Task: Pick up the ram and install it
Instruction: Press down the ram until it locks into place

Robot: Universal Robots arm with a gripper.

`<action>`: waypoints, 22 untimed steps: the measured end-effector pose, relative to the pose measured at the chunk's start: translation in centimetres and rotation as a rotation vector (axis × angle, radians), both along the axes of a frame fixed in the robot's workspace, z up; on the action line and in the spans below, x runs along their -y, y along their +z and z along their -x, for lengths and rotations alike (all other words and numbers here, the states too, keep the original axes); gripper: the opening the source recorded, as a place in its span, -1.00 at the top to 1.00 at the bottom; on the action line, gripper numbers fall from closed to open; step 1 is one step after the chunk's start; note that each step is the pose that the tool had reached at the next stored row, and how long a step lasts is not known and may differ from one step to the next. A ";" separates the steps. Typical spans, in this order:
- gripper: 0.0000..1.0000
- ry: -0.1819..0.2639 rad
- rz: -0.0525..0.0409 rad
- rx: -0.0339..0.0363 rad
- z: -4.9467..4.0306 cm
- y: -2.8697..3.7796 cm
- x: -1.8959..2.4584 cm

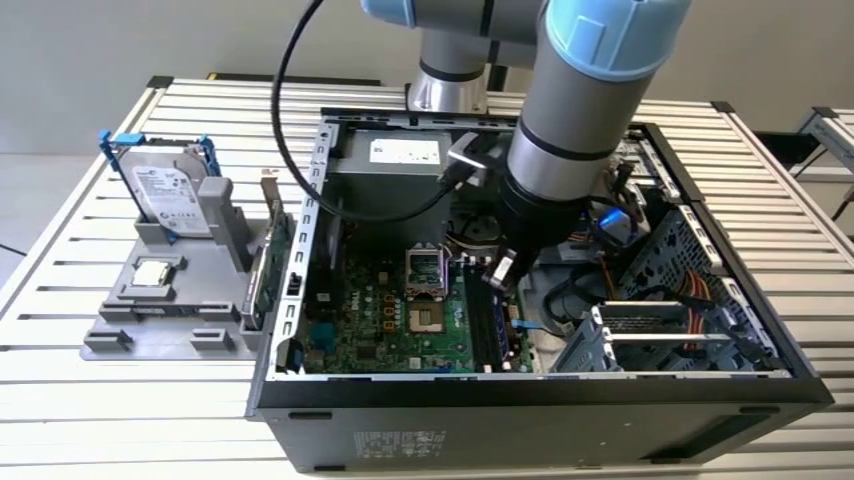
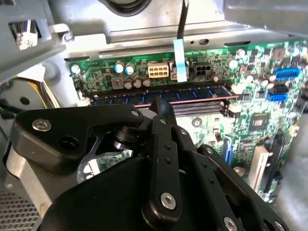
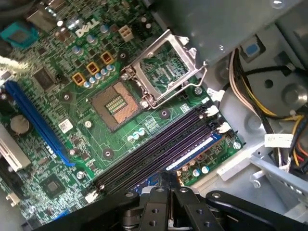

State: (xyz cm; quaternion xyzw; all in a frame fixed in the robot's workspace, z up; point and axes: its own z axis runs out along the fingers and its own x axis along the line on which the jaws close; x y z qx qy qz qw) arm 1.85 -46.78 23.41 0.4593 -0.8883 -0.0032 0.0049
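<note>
Arm reaches down into the open computer case [image 1: 534, 400]. Gripper [image 1: 503, 272] sits low over the motherboard [image 1: 387, 320], above the memory slots [image 3: 159, 149] just beside the open CPU socket [image 3: 115, 103].

In the second wrist view the ram [image 2: 159, 95], a long dark strip with blue label patches, lies seated lengthwise in the slot farthest from the socket, level along its length. In the first wrist view the same strip [image 3: 192, 153] shows on the far side of the black slots from the socket.

Gripper [image 2: 161, 108] fingers [image 2: 163, 115] pressed together, tips right at the ram's upper edge; cannot tell whether they touch it. Nothing pinched between them.

Outside the case, a grey tray [image 1: 174, 310] holds a hard drive [image 1: 171, 195] upright.
</note>
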 end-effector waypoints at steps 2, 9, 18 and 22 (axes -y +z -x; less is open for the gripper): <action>1.00 0.034 0.0000 0.0002 0.01 -0.10 0.00; 1.00 0.133 -0.0009 0.0006 0.05 -0.34 -0.17; 1.00 0.290 -0.0008 0.0004 0.04 -0.38 -0.17; 1.00 0.365 -0.0008 0.0004 0.04 -0.39 -0.17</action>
